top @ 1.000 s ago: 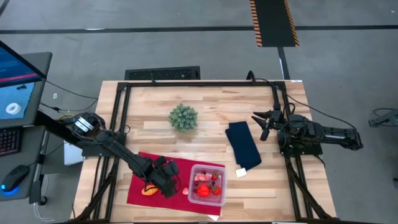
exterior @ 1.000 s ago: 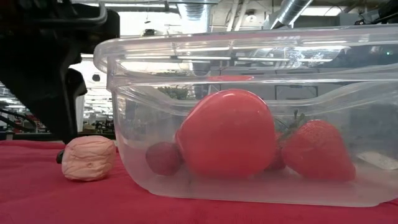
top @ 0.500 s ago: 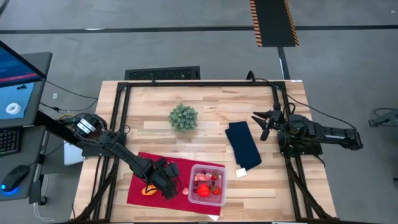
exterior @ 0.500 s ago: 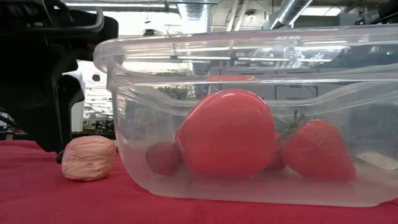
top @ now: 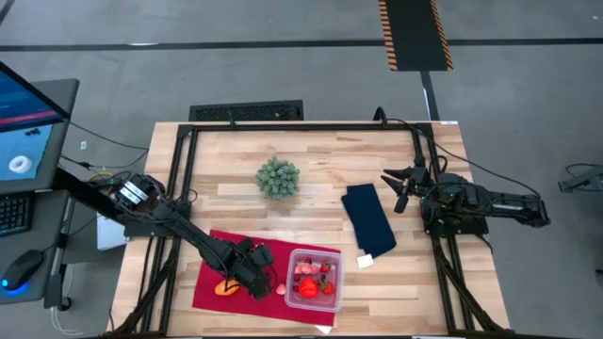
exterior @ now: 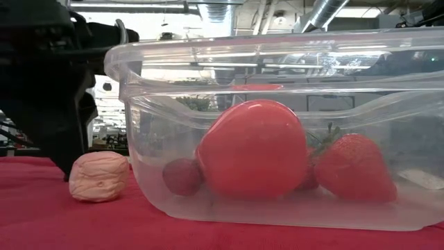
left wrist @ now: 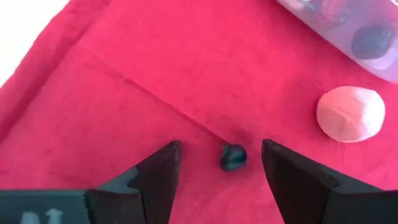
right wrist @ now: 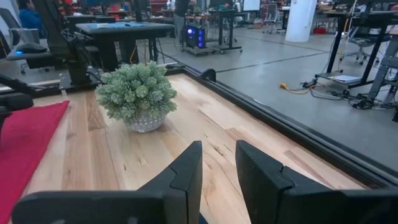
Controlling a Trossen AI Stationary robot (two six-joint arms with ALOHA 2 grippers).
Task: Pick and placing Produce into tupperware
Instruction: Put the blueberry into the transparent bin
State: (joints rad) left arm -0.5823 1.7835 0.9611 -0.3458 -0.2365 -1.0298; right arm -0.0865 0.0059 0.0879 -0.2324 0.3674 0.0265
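My left pincer (left wrist: 217, 165) hangs open and empty over the flat red cloth (left wrist: 124, 81), a small dark round berry (left wrist: 233, 157) between its fingers; the pale pink ball (left wrist: 350, 114) lies beside the clear square plastic container (top: 314, 278)

We find no legible text, label, brand, number or sign in any view. The blue computer screen (top: 24, 104) at the table's left shows only indistinct light shapes. The orange-and-black striped floor panel (top: 415, 35) beyond the table carries hazard stripes but no wording. The small white tag (top: 365, 261) beside the dark blue folded cloth (top: 367, 218) is too small for us to read.
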